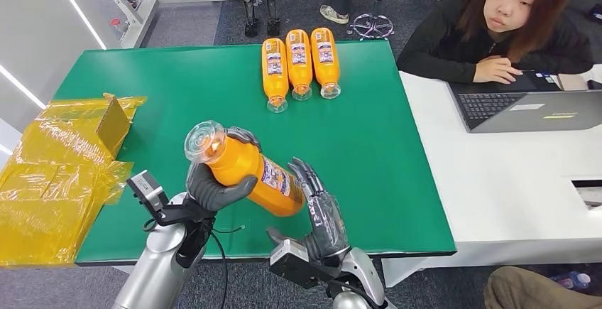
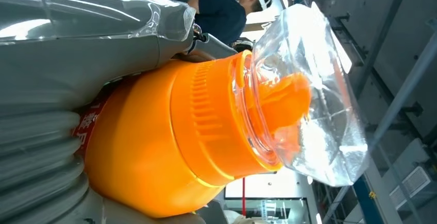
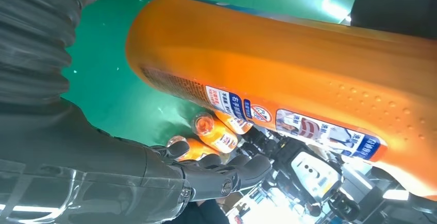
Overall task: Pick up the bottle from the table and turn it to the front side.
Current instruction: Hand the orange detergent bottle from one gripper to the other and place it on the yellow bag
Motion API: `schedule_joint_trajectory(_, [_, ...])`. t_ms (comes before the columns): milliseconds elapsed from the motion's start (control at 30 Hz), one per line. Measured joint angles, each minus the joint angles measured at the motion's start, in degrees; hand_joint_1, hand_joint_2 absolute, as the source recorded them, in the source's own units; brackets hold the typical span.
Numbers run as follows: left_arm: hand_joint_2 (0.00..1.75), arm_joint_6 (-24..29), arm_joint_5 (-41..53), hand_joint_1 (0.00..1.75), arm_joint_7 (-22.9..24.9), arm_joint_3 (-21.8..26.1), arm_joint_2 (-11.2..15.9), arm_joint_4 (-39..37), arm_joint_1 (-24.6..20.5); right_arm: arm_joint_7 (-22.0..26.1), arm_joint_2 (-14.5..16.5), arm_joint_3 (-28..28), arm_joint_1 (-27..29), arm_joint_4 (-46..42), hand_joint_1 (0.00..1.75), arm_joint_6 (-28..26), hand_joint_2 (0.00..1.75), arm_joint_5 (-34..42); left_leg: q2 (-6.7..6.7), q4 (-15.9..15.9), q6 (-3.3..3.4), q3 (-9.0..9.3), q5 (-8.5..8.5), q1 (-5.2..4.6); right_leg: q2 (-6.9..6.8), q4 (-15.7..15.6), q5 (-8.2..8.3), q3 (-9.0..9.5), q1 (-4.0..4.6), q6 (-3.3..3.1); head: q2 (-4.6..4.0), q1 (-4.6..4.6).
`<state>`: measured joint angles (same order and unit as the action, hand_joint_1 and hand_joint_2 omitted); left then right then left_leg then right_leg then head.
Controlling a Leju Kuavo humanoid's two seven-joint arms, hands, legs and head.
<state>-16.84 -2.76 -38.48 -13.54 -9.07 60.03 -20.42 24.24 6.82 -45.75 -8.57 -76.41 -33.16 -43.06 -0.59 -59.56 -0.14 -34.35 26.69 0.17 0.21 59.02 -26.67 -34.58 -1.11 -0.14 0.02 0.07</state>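
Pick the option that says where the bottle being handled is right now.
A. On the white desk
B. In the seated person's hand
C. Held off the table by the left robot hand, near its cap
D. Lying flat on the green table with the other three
C: the left robot hand grips the orange bottle just below its clear cap, above the green table, while the right robot hand stands open-fingered at its base.

Three orange bottles [image 1: 299,65] lie side by side at the far edge of the green counter [image 1: 369,167], caps toward the robot. Crumpled yellow plastic wrapping [image 1: 60,174] sits at the counter's left end. At the adjoining white desk [image 1: 511,188], a person [image 1: 497,32] sits with a hand on a laptop [image 1: 529,109].
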Motion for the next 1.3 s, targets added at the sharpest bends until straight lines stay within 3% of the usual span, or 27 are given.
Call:
schedule_joint_trajectory(300, [1.75,2.7,3.1,1.75,-0.4,0.0,0.1,-1.0,-0.6,-0.1,0.0,0.0,0.0,0.1,0.00,-0.1,1.75,-0.1,0.00,0.0,0.00,0.00,0.00,0.00,0.00,0.0,0.00,0.01,0.00,0.00,0.00,0.00])
schedule_joint_trajectory(600, [1.75,16.6,24.7,1.75,0.9,0.5,3.4,-3.2,-5.5,-0.7,0.0,0.3,0.0,1.0,0.00,-0.8,1.75,-0.1,0.00,0.0,-0.02,0.01,-0.02,0.02,0.00,0.0,0.01,0.00,0.02,-0.01,0.00,-0.02])
schedule_joint_trajectory(733, [1.75,25.8,38.7,1.75,3.7,-0.2,5.4,-9.2,-10.5,0.0,0.0,1.2,0.1,2.4,0.00,-2.8,1.75,1.0,0.03,0.0,-0.03,0.03,-0.03,0.02,0.02,0.0,0.02,0.00,0.02,-0.02,0.00,0.00])
schedule_joint_trajectory(833, [1.75,29.3,43.3,1.75,4.1,-0.7,6.7,-14.5,-13.5,0.9,0.0,1.7,0.7,3.6,0.00,-3.7,1.75,1.5,0.06,0.0,-0.03,0.03,-0.03,0.02,0.05,0.0,0.03,0.00,0.02,-0.03,0.00,-0.01])
schedule_joint_trajectory(1100, [1.75,31.4,46.7,1.75,5.0,-1.7,8.5,-21.9,-16.4,1.1,0.0,2.2,2.0,5.0,0.00,-4.1,1.75,1.5,0.06,0.0,-0.03,0.00,-0.02,0.02,0.06,0.0,0.02,-0.04,0.02,-0.03,0.00,-0.01])
schedule_joint_trajectory(1300, [1.75,35.2,56.5,1.75,10.1,-3.7,9.6,-25.4,-18.4,0.5,0.0,2.8,2.7,5.1,0.00,-4.1,1.75,1.2,0.06,0.0,-0.04,0.01,-0.03,0.02,0.05,0.0,0.02,-0.04,0.02,-0.03,0.00,0.00])
